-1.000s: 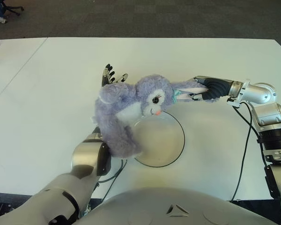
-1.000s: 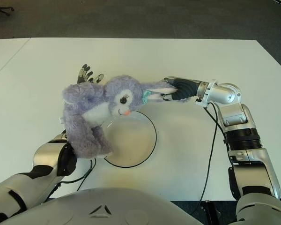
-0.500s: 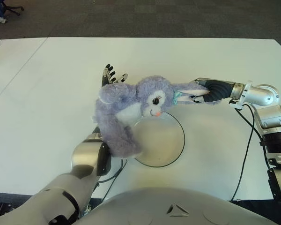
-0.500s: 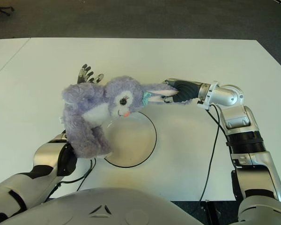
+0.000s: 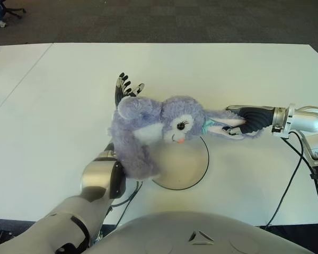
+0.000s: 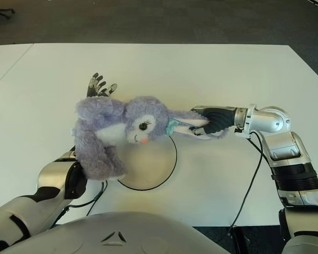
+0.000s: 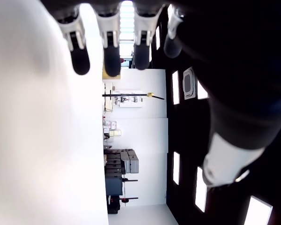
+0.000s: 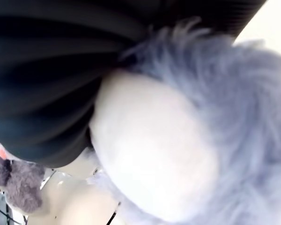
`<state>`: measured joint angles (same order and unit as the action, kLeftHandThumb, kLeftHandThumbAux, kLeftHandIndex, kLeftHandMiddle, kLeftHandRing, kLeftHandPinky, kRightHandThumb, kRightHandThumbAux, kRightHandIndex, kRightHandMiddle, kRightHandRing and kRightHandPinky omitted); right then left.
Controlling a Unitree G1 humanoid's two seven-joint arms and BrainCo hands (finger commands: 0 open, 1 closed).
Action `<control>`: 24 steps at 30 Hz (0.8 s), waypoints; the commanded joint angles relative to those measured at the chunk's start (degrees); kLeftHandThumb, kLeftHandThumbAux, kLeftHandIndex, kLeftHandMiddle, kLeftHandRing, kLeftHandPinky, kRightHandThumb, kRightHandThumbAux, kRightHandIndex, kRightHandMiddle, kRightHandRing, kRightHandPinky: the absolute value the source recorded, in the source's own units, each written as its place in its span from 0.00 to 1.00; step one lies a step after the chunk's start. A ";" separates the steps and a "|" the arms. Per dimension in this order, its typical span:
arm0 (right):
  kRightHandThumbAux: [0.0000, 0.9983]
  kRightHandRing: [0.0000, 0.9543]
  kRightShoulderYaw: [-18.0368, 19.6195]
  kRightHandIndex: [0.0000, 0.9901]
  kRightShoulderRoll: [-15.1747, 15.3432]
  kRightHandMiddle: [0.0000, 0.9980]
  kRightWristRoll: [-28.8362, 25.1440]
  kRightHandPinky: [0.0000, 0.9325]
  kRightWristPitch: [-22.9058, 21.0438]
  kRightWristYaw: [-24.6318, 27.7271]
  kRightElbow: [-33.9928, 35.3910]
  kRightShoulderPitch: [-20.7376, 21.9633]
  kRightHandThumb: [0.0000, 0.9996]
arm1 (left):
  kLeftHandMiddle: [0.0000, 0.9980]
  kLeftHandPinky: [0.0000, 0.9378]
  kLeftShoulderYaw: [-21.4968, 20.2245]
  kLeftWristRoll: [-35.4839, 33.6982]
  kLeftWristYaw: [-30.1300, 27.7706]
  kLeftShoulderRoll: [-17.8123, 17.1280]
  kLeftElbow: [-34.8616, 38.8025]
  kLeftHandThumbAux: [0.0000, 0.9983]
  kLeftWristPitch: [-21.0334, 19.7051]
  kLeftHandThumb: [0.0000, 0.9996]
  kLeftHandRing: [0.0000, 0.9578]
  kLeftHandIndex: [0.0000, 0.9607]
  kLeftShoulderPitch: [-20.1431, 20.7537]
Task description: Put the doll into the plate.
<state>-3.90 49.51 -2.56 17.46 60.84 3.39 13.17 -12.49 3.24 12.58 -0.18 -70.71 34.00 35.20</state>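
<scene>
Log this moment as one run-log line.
right hand: shut on doll ear, right of plate | doll: partly over plate, not released | left hand: open, behind doll

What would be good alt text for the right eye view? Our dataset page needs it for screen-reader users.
The robot's right hand grips the ear of a purple plush bunny, whose body sprawls over the left edge of a clear round plate on a white table. The left hand shows beyond the bunny, fingers spread and holding nothing.
</scene>
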 commanded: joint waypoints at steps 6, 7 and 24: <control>0.72 0.90 -1.47 0.44 2.42 0.87 -0.89 0.93 -2.07 3.48 3.33 -2.67 0.70 | 0.12 0.17 0.26 0.03 0.25 2.06 -5.74 0.75 -5.62 0.04 0.14 0.05 -8.04; 0.72 0.90 -1.50 0.44 2.55 0.87 -0.94 0.92 -2.30 3.68 3.48 -2.82 0.70 | 0.12 0.17 0.25 0.03 0.24 2.02 -5.75 0.75 -5.64 0.04 0.14 0.05 -8.05; 0.72 0.90 -2.21 0.44 5.37 0.87 -1.97 0.92 -6.37 8.32 6.27 -3.39 0.70 | 0.13 0.17 0.53 0.41 0.65 1.81 -5.77 0.75 -5.29 0.04 0.15 0.06 -8.28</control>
<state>-5.31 53.83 -3.02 12.45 67.54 8.27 10.17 -12.33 3.39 12.59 -0.20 -70.71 34.01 35.19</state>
